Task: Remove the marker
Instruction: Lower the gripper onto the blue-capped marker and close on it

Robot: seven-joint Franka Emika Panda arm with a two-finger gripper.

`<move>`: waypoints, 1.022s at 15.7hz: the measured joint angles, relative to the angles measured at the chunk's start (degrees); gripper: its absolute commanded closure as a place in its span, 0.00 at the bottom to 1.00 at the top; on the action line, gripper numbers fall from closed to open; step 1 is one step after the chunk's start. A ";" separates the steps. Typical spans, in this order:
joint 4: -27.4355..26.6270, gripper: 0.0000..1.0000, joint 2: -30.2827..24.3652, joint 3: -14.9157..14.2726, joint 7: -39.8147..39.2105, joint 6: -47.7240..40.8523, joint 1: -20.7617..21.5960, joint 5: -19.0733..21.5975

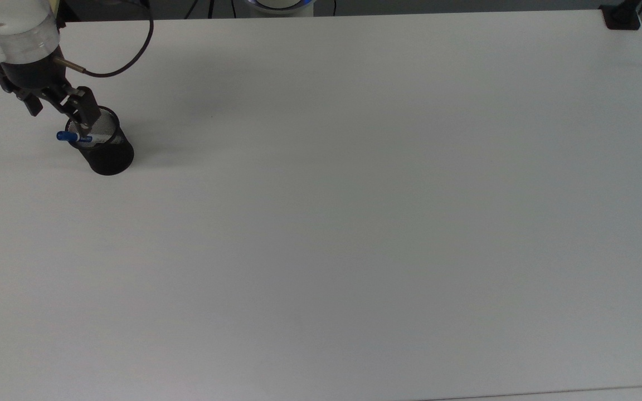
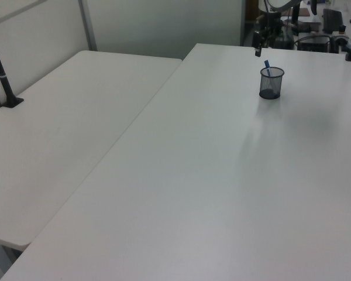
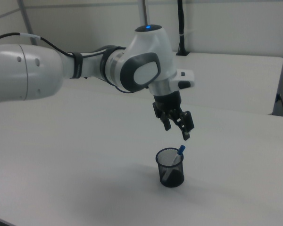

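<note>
The marker (image 1: 76,137) is white with a blue cap and leans in a black mesh cup (image 1: 108,150). Its cap pokes out over the rim toward the top view's left. In the right view the marker (image 3: 180,151) stands tilted in the cup (image 3: 170,168), blue end up. My gripper (image 3: 177,130) hangs open just above that blue end, holding nothing. In the top view the gripper (image 1: 60,111) sits over the cup's rim, one finger (image 1: 87,114) overlapping the cup's mouth. The left view has the gripper (image 2: 260,48) above the cup (image 2: 271,83) and the marker (image 2: 267,67).
The cup stands on a wide white table (image 1: 354,223). A second white table (image 2: 58,129) adjoins it on the left view's left. A black clamp mount (image 1: 621,16) sits at the top view's upper right corner. The arm's cable (image 1: 126,61) loops near the wrist.
</note>
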 measured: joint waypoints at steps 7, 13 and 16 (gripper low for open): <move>-0.09 0.39 3.55 0.03 -0.05 1.83 -1.14 0.29; -0.09 0.58 4.41 0.03 -0.12 1.92 -1.60 0.41; -0.08 0.62 4.46 0.03 -1.35 1.92 -1.63 1.54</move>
